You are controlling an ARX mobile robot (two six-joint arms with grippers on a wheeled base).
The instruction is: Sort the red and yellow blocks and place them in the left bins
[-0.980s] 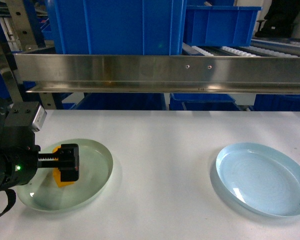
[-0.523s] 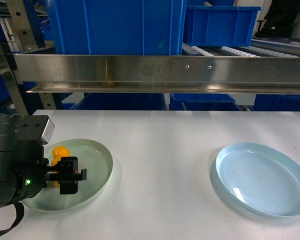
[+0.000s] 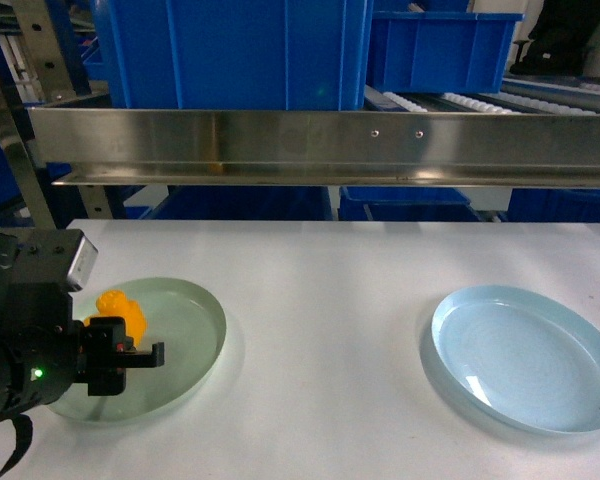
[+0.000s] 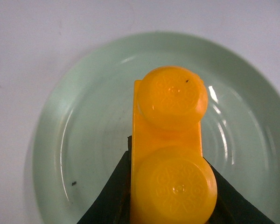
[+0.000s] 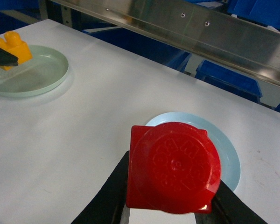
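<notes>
A pale green plate [image 3: 185, 335] and pale blue plate [image 3: 525, 355] sit well apart.

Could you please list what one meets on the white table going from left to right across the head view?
The left hand holding the orange-yellow two-stud plastic brick → the shallow round pale green plate → the bare white table top → the shallow round pale blue plate.

I saw a white worktop [image 3: 330, 280] under even light, a stainless steel rail [image 3: 320, 145] running across behind it, and a roller conveyor [image 3: 500, 100] at the upper right.
</notes>
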